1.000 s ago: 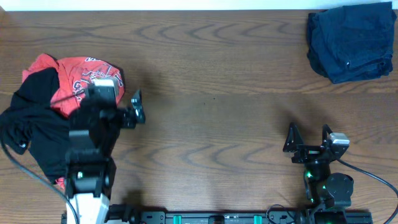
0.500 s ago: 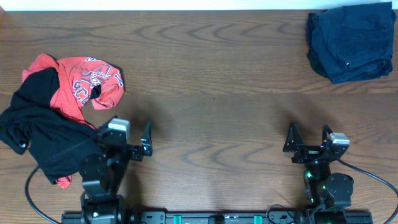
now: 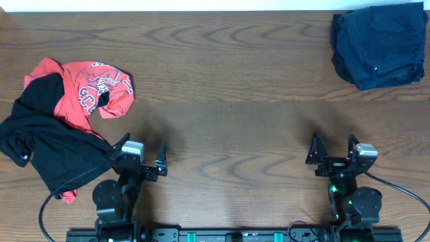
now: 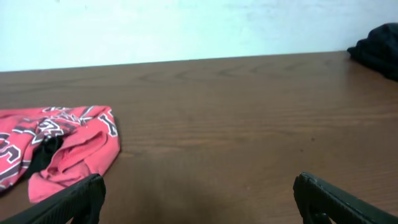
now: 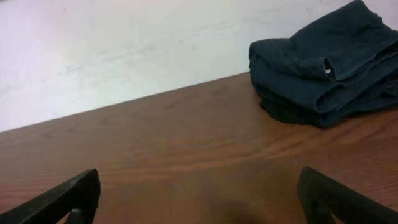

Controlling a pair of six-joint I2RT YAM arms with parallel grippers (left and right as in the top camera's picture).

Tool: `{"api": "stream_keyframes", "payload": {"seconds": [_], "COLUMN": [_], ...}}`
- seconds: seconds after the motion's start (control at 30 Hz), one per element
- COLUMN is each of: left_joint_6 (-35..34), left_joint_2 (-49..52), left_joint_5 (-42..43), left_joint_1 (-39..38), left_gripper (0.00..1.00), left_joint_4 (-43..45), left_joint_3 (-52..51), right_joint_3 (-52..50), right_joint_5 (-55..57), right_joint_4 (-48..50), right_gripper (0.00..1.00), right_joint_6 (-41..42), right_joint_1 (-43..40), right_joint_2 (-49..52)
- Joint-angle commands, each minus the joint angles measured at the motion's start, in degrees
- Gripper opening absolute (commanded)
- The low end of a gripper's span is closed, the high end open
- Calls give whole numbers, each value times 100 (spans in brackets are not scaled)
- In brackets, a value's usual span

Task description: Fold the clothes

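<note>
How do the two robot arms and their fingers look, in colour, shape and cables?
Both arms are black with round joint housings. The left gripper and right gripper each carry a small silver-white block and two black tapering fingers. A thin black cable loops from each arm. Small green lights glow near the right arm's base.

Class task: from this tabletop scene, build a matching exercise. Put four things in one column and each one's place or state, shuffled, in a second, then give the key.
Column 1
1. red T-shirt
2. black garment
3. navy shorts
4. right gripper

Column 2
A. dark pile in the far right corner of the table
B. open and empty, near edge
C. crumpled at the left, white print showing
D. spread at the left edge, partly over another garment

Pairs: 1-C, 2-D, 3-A, 4-B
</note>
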Motion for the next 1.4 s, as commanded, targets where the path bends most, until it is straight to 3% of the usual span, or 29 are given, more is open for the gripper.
{"api": "stream_keyframes", "payload": {"seconds": [0.0,0.27,1.37], "left_joint_6": [101,98,13], "left_joint_2": [-289,-662,-529], "left_joint_5": [-46,-592,-612], "left_joint_1": [-35,-223,-223], "left_gripper": [98,98,98], "left_joint_4": [-133,-304,-306], "left_joint_3": [-94,-94,-92], "right_joint_3": [-20,-20,-20], "right_joint_5": [35,35,35], "right_joint_4": [-22,-20,-22], "right_gripper": [99,99,99], "right_joint_6": [-92,-92,-92], "right_joint_1": [55,55,55], "right_joint_2": [-42,-42,-42]}}
